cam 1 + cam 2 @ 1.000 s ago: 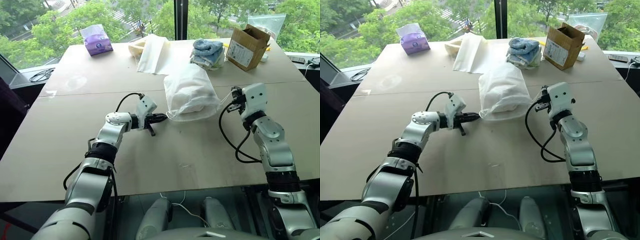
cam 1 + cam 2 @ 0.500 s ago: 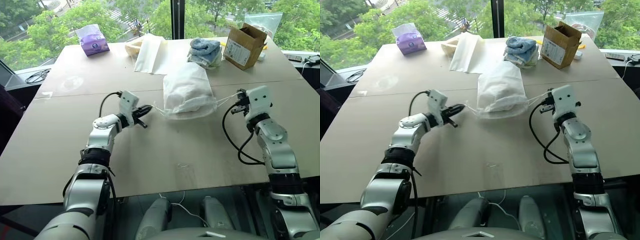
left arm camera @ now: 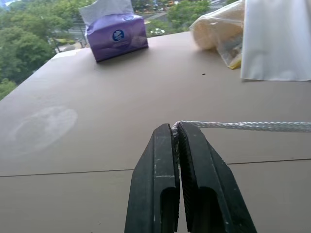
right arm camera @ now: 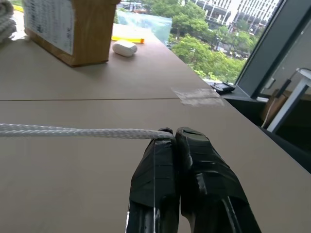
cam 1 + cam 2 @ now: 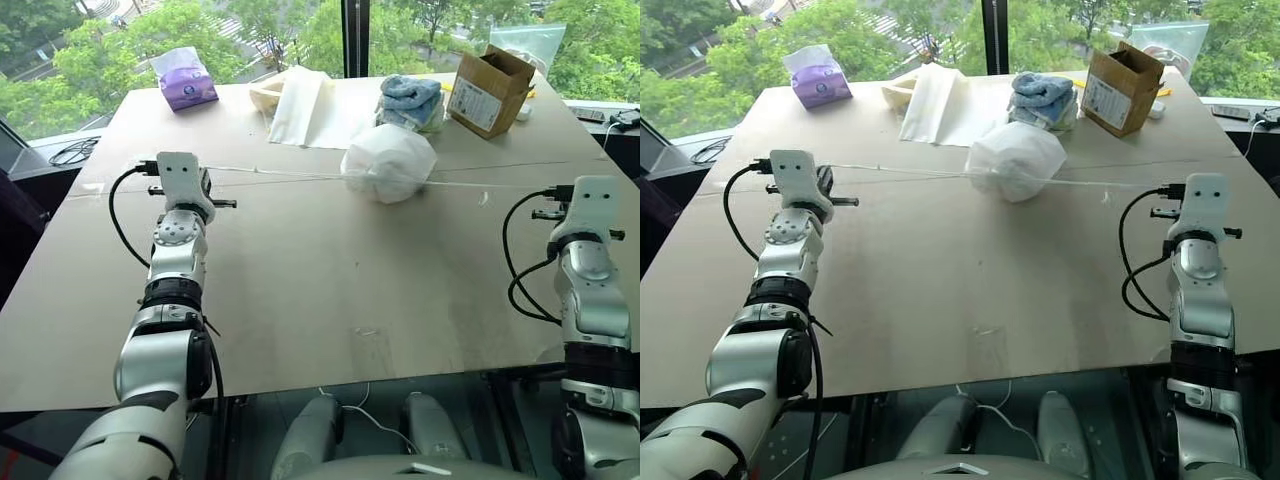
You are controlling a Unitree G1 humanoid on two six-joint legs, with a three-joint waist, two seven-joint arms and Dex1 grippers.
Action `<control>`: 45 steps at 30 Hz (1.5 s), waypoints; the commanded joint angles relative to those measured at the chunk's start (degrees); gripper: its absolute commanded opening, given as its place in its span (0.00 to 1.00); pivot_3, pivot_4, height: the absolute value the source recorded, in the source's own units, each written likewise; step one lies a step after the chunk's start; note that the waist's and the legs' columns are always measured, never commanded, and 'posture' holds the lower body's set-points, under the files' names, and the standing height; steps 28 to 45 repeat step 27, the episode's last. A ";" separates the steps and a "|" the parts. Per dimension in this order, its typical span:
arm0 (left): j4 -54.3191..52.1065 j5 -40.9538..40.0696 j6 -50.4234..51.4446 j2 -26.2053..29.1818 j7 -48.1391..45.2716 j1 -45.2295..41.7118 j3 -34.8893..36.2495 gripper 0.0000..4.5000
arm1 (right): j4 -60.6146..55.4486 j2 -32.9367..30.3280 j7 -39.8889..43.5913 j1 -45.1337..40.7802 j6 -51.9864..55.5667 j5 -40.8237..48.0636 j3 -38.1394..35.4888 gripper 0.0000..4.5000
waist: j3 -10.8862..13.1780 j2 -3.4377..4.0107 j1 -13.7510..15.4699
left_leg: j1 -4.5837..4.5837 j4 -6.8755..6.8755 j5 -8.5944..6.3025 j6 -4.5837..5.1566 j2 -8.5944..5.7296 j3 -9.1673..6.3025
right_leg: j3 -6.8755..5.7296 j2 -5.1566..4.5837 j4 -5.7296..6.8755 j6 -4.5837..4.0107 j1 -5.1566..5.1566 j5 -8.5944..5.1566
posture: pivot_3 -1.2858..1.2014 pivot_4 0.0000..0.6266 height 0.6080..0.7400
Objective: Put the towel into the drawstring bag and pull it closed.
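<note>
Cinching the bag: both cords being pulled taut, mouth nearly closed.

The white thin fabric drawstring bag (image 5: 388, 162) is sitting bunched mid-table, just in front of the stack of blue and white towels (image 5: 412, 103); the small white towel is presumably inside, can't see it. The left gripper (image 3: 176, 132) is pinching 1 thin white braided cord (image 3: 243, 125) with its 2 fingers fully closed on it; the right gripper (image 4: 174, 135) is doing the same on the other cord (image 4: 77, 131). To finish well: keep pulling evenly and level, opposite directions, so the bag isn't dragging sideways; don't loosen either pinch until the mouth is fully gathered.
</note>
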 commanded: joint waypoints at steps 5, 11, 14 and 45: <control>-4.58 -4.44 -0.96 2.14 0.05 2.11 5.60 0.01 | -2.67 -1.30 4.69 0.42 0.85 9.56 -7.00 0.00 | 0.00 0.00 0.11 | -0.08 0.00 0.00 0.00 -0.01 0.05 | 0.04 -0.01 0.00 0.00 -0.09 0.00 | 0.52 0.24 1.00; -24.25 -13.81 7.15 0.03 -27.11 10.52 0.13 0.01 | -17.09 -8.52 33.31 10.70 4.44 21.73 4.11 0.00 | -0.01 0.02 0.02 | -0.83 0.20 0.00 0.00 0.00 -0.08 | -0.12 -0.02 0.00 0.00 -0.70 0.00 | 0.52 0.24 1.00; -35.48 -13.04 12.52 3.69 -37.07 18.85 -5.46 0.00 | -19.80 -14.16 40.70 15.99 3.76 21.04 6.88 0.32 | -0.01 0.03 -0.16 | -0.83 0.15 -0.02 0.03 0.01 -0.09 | -0.13 -0.02 -0.16 0.00 -0.66 0.00 | 0.52 0.24 1.00; -57.03 -13.13 21.63 15.28 -49.91 39.53 -7.33 0.00 | -17.95 -20.24 60.22 32.41 -6.77 26.78 0.03 0.79 | 0.04 0.09 0.70 | -0.53 0.09 -0.14 0.24 0.11 -0.18 | -0.27 -0.01 -0.54 -0.08 -0.15 0.06 | 0.52 0.24 1.00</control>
